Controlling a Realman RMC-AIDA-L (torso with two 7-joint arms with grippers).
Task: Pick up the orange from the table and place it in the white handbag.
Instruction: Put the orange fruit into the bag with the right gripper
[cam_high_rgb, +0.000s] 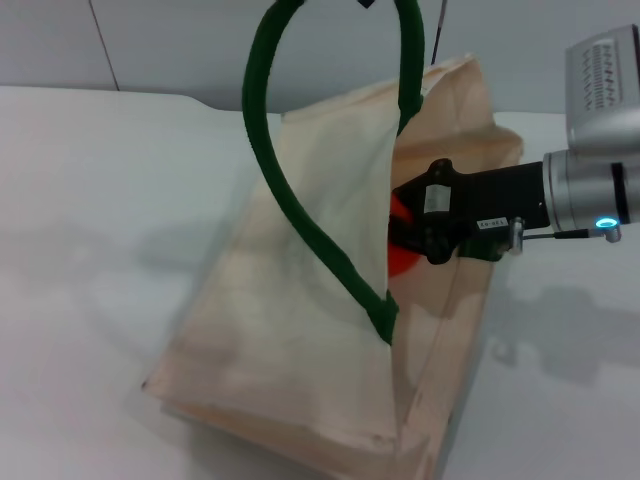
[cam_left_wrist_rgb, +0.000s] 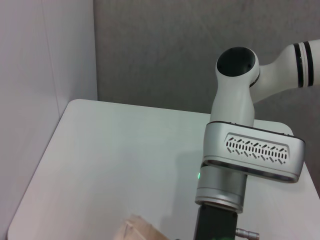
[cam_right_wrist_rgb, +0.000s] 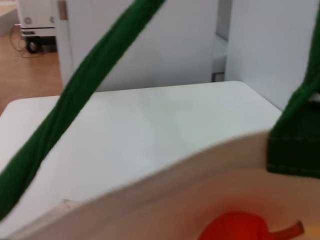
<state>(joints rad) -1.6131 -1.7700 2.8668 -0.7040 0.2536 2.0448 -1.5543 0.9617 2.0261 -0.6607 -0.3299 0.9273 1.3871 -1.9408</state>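
Cream cloth makes up the white handbag (cam_high_rgb: 300, 300), which sits on the table (cam_high_rgb: 90, 200) with its mouth pulled open, one dark green handle (cam_high_rgb: 290, 200) rising out of the top of the head view as though lifted from above, which would explain why the near panel stands up and leaves a gap. Into that gap, from the robot's right side, reaches the right gripper (cam_high_rgb: 405, 235), its black body lying nearly level across the bag's rim. The orange (cam_high_rgb: 400, 240) shows as a sliver of red-orange at the gripper's tip, just inside the opening and mostly hidden behind the raised cloth. From where I stand the fruit looks to be in the gripper's hold, but the fingers themselves are covered by the panel, so I cannot tell how far they are parted or whether they are clamped on it. The right wrist view looks over the bag's edge and catches the top of the orange with its stem (cam_right_wrist_rgb: 287, 230) low in the picture. The left gripper shows only as a black tip at the top edge of the head view; its wrist camera looks down on the right arm (cam_left_wrist_rgb: 240, 150) and a corner of the bag. I judge the placing nearly done, with only the release remaining.
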